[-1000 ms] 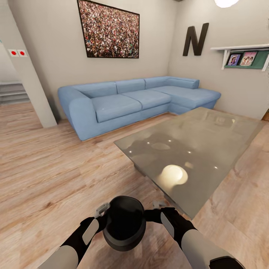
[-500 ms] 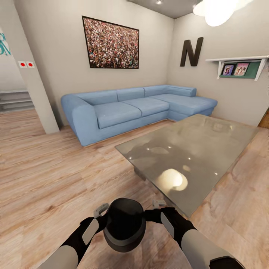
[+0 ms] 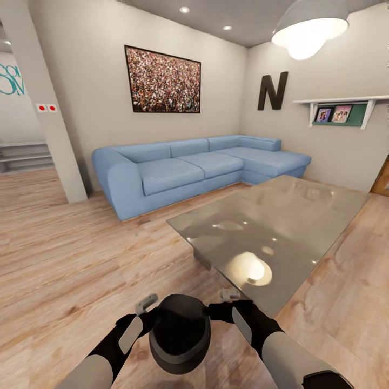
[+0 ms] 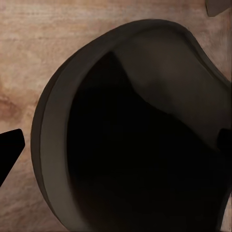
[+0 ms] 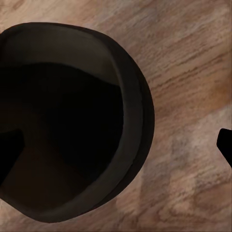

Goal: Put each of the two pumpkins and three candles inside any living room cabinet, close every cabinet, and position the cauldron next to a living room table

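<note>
Fingers, left gripper (image 3: 153, 309): one dark finger (image 3: 146, 303) shows outside the cauldron's rim, the other over the cauldron; the gripper straddles the rim on the robot's left, but whether it is clamped cannot be told.
Fingers, right gripper (image 3: 219, 303): set across the rim on the robot's right; grip likewise cannot be told.
Cauldron (image 3: 180, 326): black, round, mouth up, between both grippers, above the wood plank floor (image 3: 65, 259), near the corner of the worktop.
Worktop (image 3: 281, 227): low glass-topped table, glossy, reflecting the ceiling lamp (image 3: 308, 27).
Sofa (image 3: 189, 162): blue corner unit against the far wall.
Writing: a large dark letter "N" (image 3: 272, 91) on the wall; teal lettering (image 3: 11, 81) at the far left, cut off and unreadable.
Wall items: framed crowd picture (image 3: 163, 80); shelf (image 3: 340, 108) with two photographs.
Wrist views: left wrist shows the cauldron's dark interior (image 4: 145, 145) over floor planks; right wrist shows its rim (image 5: 137, 121).
</note>
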Motion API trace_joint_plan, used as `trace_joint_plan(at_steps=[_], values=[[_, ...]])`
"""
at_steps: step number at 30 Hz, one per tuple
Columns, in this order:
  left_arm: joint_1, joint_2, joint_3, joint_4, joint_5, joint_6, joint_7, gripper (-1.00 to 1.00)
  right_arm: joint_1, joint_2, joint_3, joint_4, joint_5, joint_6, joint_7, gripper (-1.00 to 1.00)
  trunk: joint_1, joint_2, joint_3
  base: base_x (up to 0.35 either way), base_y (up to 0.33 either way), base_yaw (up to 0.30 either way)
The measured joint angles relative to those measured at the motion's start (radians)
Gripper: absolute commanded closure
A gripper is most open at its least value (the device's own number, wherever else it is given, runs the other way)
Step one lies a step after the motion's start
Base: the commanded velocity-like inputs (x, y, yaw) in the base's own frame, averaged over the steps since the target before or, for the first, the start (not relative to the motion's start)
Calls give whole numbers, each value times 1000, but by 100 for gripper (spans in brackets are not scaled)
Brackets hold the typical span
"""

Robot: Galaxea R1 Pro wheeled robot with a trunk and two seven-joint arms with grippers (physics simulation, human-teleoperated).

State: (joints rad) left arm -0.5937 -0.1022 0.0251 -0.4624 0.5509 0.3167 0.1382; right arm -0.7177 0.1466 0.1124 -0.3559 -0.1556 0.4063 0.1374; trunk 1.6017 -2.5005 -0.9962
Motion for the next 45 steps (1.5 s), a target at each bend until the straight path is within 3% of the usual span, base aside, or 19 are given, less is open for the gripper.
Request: trace_joint_plan(at_steps=[4, 23, 31, 36, 39, 40, 45], values=[[0, 0, 0, 0, 0, 0, 0, -100, 0, 0, 0, 0, 0, 0, 0, -100, -4, 5, 15, -14, 0, 0], [0, 0, 0, 1, 0, 0, 1, -100, 0, -1, 0, 0, 0, 0, 0, -100, -76, 138, 75, -320, 0, 0], [0, 1, 2, 0, 0, 0, 0, -100, 0, -3, -1, 0, 0, 0, 0, -100, -107, 194, 100, -51, 0, 0], [0, 13, 6, 12, 1, 1, 3, -100, 0, -3, 0, 12, -4, -1, -2, -100, -126, 229, 115, -1, 0, 0], [0, 35, 3, 23, -2, 4, 6, -100, 2, -5, 3, 23, -3, 0, -7, -100, -138, 250, 125, 0, 0, 0], [0, 51, 4, 50, -1, 5, 6, -100, 5, -5, 3, 38, -1, 0, -9, -100, -142, 257, 128, 0, 0, 0], [0, 70, 4, 151, 1, 2, 5, -100, 10, -7, 2, 106, 2, -1, -13, -100, -161, 292, 143, 0, 0, 0]])
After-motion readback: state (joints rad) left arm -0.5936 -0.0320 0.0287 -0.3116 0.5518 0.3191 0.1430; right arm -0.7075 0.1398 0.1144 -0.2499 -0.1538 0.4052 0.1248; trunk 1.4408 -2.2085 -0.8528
